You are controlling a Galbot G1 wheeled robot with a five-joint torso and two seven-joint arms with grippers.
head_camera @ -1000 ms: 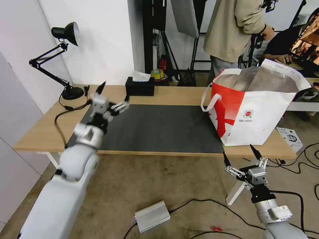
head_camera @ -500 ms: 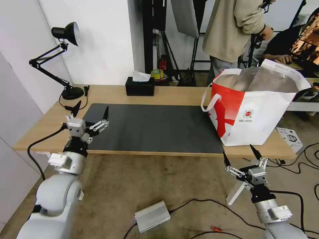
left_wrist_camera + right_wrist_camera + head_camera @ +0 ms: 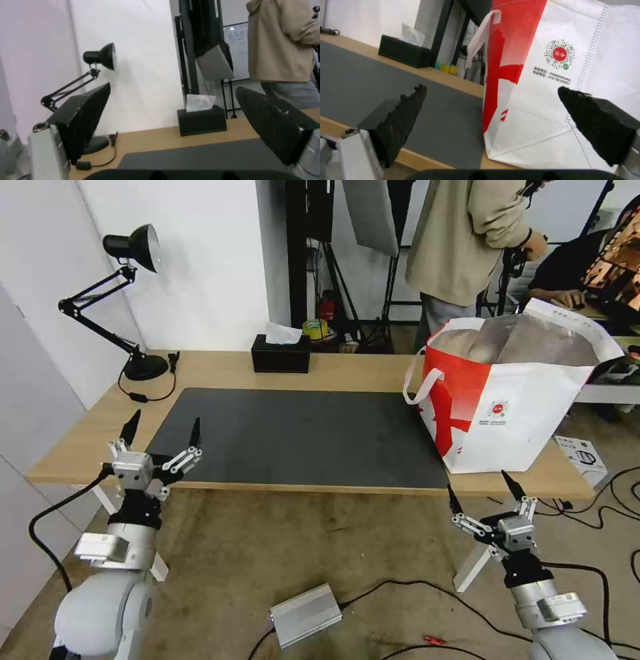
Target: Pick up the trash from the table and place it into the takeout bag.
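The takeout bag point(image 3: 513, 407), red and white with a foil lining, stands open at the right end of the light-wood table point(image 3: 347, 370); its logo side point(image 3: 553, 75) faces the right wrist camera. The trash is out of view. My left gripper point(image 3: 163, 425) is open and holds nothing, just before the table's front edge at the left corner of the dark grey mat point(image 3: 313, 437). From its wrist, the left gripper point(image 3: 173, 88) faces the desk lamp and tissue box. My right gripper point(image 3: 481, 488) is open and empty just before the front edge, above table height, near the bag; in its wrist view the right gripper point(image 3: 492, 88) frames the bag.
A black desk lamp point(image 3: 133, 300) stands at the table's back left, and a black tissue box point(image 3: 281, 353) at the back middle. A person point(image 3: 467, 240) stands behind the table. On the floor lie a silver box point(image 3: 305, 613), cables and a white box point(image 3: 580, 457).
My left arm has drawn back from over the mat's back left corner to the table's front edge and dropped lower, still open. The right arm has not moved.
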